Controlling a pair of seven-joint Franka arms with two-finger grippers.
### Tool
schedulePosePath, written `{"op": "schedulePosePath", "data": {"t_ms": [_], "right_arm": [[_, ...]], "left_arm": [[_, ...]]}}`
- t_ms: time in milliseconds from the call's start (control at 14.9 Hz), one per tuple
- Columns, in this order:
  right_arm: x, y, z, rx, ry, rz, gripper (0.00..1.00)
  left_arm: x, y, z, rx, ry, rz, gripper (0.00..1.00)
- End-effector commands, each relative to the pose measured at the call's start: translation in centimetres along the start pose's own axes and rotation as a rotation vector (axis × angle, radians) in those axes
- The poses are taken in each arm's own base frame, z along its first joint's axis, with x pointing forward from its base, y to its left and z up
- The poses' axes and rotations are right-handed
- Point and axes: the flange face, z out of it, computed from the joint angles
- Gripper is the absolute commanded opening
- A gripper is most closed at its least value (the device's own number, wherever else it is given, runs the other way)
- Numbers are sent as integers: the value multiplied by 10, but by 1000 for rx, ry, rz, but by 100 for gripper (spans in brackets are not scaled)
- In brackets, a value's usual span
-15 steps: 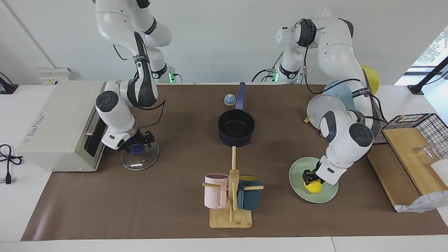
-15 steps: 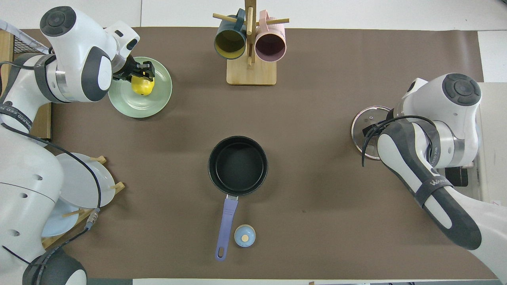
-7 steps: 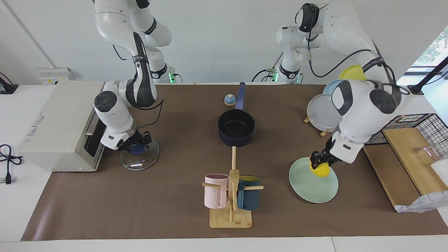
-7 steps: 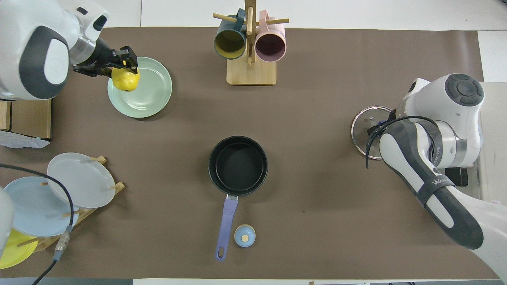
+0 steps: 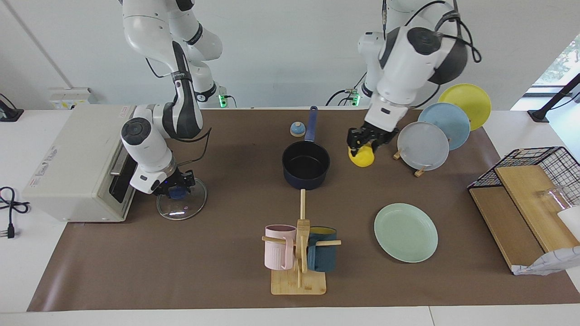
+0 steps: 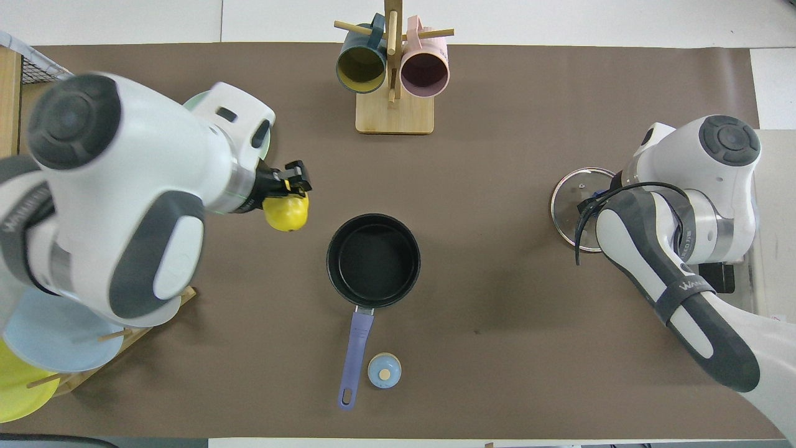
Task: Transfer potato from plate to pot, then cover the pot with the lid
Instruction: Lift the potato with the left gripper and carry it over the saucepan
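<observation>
- Step in hand: carrying the small glossy bright yellow potato (image 5: 363, 158) from the round pale mint-green plate (image 5: 406, 232) to the small dark navy saucepan with black inside, the pot (image 5: 306, 165). Lid step not yet done.
- Left gripper (image 5: 369, 139) is up in the air over the brown mat just beside the pot, toward the left arm's end of the table; not over the pot's mouth yet.
- Left jaws are clamped on the potato's upper part; the potato hangs below the fingertips, clear of the mat.
- Plate lies bare on the mat, farther from the robots than the pot, toward the left arm's end.
- Pot stands mid-table, empty, with its long blue handle (image 6: 355, 357) pointing toward the robots.
- Next move, as a judgement: shift the potato sideways until it is over the pot's opening, lower it, then let go; the glossy potato could slip or hit the rim if released early.
- Right gripper (image 5: 174, 186) is down at the round clear glass lid with metal rim (image 5: 181, 206), in front of the white toaster oven (image 5: 74, 163).
- Right jaws are closed on the lid's blue centre knob; the lid rests on the mat.
</observation>
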Motion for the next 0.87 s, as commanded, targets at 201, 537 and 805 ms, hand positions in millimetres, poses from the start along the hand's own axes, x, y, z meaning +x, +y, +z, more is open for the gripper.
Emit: {"op": "schedulePosePath", "data": {"t_ms": [201, 537, 805], "right_arm": [[22, -37, -80, 28, -45, -15, 46], [33, -101, -104, 14, -81, 30, 15], [37, -149, -106, -2, -80, 45, 0]], "left_arm": [[-79, 46, 100, -31, 9, 35, 0], [-76, 51, 140, -19, 41, 73, 0], [-81, 46, 164, 12, 62, 122, 0]]}}
